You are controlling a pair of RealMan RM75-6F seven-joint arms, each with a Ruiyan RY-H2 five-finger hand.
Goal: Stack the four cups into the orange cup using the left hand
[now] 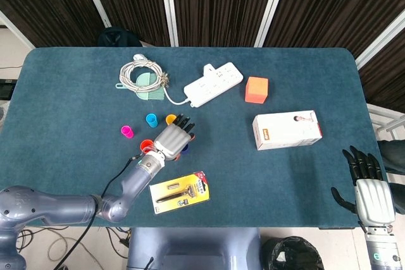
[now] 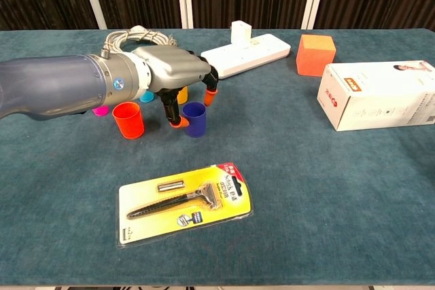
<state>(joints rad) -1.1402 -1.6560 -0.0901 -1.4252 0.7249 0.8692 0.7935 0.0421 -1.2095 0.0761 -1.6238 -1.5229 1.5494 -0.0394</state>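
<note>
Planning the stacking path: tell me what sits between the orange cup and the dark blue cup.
In the chest view, only the left robot hand's thumb hangs between the orange cup and dark blue cup; beneath it, bare cloth.

razor pack (image 2: 185,200) | white box (image 2: 378,94) | power strip (image 1: 214,84) | orange cube (image 2: 316,54)
</note>
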